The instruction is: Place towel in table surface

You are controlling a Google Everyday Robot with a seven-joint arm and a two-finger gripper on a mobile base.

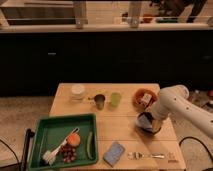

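A blue folded towel (114,153) lies flat on the wooden table (120,120), near its front edge and just right of the green tray. My gripper (147,123) is on the white arm (175,102) that reaches in from the right. It hangs low over the right part of the table, behind and to the right of the towel and apart from it. The dark gripper body hides what is under it.
A green tray (50,137) at front left holds a brush, an orange fruit and a green vegetable. A fork (145,156) lies right of the towel. At the back stand a white container (77,91), a metal cup (100,101), a green cup (115,99) and an orange bowl (136,96).
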